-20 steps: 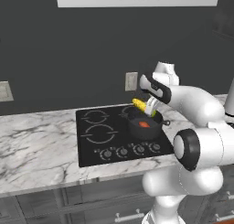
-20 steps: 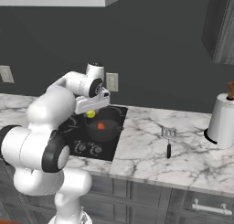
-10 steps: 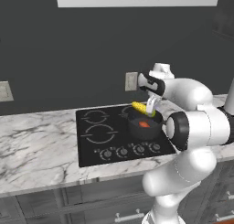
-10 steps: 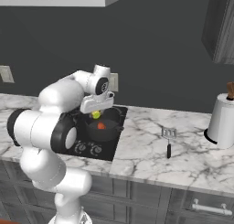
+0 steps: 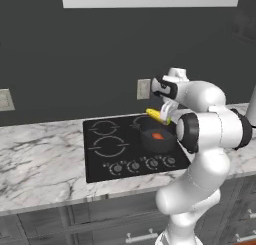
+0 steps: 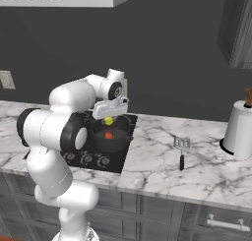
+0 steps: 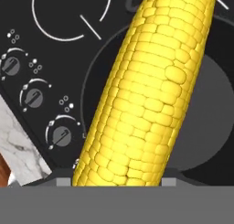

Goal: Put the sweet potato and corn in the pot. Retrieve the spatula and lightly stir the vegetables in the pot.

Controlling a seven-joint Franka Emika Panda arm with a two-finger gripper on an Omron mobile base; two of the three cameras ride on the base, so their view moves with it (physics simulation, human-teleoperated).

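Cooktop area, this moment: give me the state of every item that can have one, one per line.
gripper: shut on the corn, above the pot
corn: held, not yet in the pot
sweet potato: lying inside the pot
pot: on the cooktop, holding the sweet potato
spatula: lying flat on the counter, untouched
cooktop: no flame or glow visible

Marble counter (image 6: 152, 168): cooktop (image 5: 127, 149), spatula (image 6: 181, 150), canister (image 6: 239, 129).

Bumpy, faintly glossy kernels on the corn (image 7: 146, 90) — matt dark pot (image 7: 210, 109), veined marble counter (image 6: 162, 166).
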